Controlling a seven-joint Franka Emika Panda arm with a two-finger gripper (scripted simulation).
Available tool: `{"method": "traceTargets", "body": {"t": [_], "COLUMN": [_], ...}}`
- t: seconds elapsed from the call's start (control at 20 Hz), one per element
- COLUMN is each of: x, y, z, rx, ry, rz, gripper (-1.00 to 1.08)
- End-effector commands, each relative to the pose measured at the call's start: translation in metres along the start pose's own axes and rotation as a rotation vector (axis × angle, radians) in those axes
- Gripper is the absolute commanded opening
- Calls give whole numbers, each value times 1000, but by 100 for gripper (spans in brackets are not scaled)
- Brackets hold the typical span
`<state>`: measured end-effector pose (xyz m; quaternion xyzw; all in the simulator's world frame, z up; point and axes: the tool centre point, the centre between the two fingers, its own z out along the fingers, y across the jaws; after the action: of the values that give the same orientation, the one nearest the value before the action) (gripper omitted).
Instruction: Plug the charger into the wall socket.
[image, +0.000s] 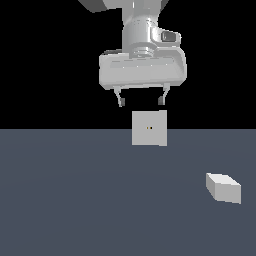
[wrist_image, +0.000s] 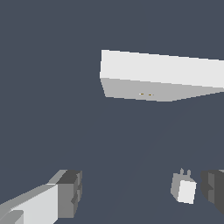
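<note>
Charger (image: 223, 187) lies lower right on surface (image: 75, 200), well apart from open, empty tool (image: 140, 101) hanging above wall socket (image: 149, 128).

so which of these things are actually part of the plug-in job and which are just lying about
Part of the job:
- charger, lying on the floor, not held
- socket, upright plate
- gripper, jaws open, empty

Just lying about:
- nothing else in view but the floor

Dark grey floor (image: 75, 200), charger (image: 223, 187) lying on it, wall socket (image: 149, 128) standing upright
</note>
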<state>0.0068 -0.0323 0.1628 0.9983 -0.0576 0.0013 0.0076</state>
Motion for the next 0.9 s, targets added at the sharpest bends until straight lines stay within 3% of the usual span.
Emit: {"method": "traceTargets", "body": {"t": [0.0, 0.45, 0.85], "x": [0, -10, -38], "y": [0, 13, 47], "z": [0, 10, 36], "rx": [0, 1, 2], "ry": [0, 8, 28], "rz": [0, 17, 65], "gripper": [100, 100, 100]}}
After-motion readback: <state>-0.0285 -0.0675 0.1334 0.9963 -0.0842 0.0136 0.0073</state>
